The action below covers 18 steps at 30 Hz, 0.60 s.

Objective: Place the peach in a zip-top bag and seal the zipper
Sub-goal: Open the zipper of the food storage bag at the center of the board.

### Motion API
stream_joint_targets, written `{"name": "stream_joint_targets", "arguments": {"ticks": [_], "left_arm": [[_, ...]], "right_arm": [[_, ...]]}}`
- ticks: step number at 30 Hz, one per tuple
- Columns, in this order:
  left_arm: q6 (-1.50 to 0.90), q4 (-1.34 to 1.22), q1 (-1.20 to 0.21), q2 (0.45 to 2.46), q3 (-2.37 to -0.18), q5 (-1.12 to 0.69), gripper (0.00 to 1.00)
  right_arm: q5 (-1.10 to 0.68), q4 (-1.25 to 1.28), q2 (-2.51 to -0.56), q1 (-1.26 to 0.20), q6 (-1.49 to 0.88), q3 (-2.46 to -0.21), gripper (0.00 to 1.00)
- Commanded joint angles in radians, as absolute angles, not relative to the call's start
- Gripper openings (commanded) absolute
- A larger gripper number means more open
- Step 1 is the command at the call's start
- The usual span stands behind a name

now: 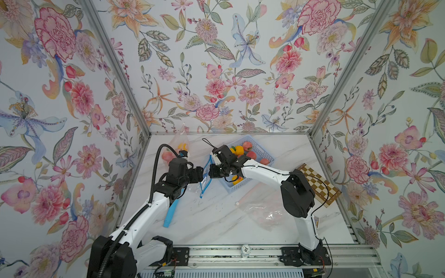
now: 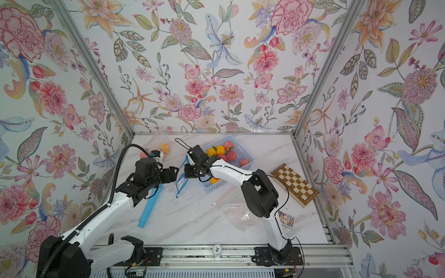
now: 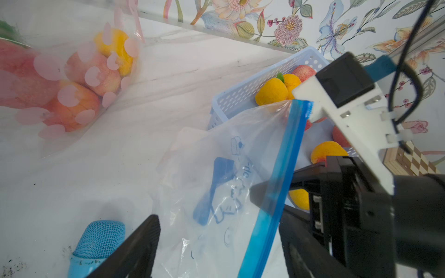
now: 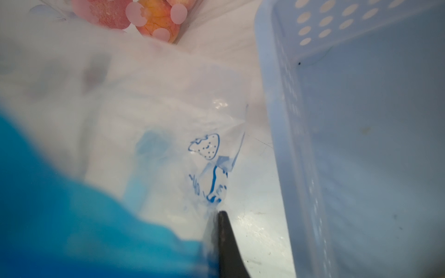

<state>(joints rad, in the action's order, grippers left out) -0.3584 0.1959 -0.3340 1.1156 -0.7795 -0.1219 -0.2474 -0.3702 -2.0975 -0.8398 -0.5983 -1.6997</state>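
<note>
Looking at the right gripper [image 1: 210, 171] clamped shut on the blue zipper strip [image 3: 286, 163] of the zip-top bag [image 3: 216, 168], holding it up so the clear part hangs down toward the marble table [image 1: 216, 221]. Blue doodles printed on the clear plastic, plainly visible from both wrist views. Facing it tip to tip: the left gripper [image 1: 202, 174], spread wide and gripping nothing, with the bag hanging between its fingers [image 3: 142, 240]. Can't tell from the left wrist view whether the strip brushes the nearer finger. As for the peach [image 1: 251, 154], sitting in the pale blue basket [image 3: 240, 96] right behind the right gripper and under its forearm, packed in with more peaches and some orange fruit [image 3: 271, 91]. Off past the left gripper, on its outer side toward the back wall: a dotted bag of fruit [image 3: 72, 79]. Just below the left gripper's fingers, flat on the table: a blue mesh tube [image 3: 98, 238]. Way out beyond the right arm's elbow: a chessboard [image 1: 317, 184].
</note>
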Motion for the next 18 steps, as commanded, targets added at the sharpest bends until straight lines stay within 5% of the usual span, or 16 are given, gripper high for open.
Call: {"name": "stream_joint_targets", "arguments": {"ticks": [1, 9, 18], "left_arm": [[-0.318, 0.228, -0.327, 1.071, -0.804, -0.134, 0.84], [-0.264, 0.243, -0.357, 1.145, -0.826, -0.197, 0.97], [-0.229, 0.242, -0.408, 1.228, -0.848, -0.115, 0.95]], "right_arm": [[-0.258, -0.373, -2.055, -0.832, -0.581, -1.693, 0.0], [-0.275, -0.388, -2.06, -0.829, -0.579, -1.711, 0.0], [-0.295, -0.391, -2.062, -0.831, -0.588, -1.72, 0.0]]}}
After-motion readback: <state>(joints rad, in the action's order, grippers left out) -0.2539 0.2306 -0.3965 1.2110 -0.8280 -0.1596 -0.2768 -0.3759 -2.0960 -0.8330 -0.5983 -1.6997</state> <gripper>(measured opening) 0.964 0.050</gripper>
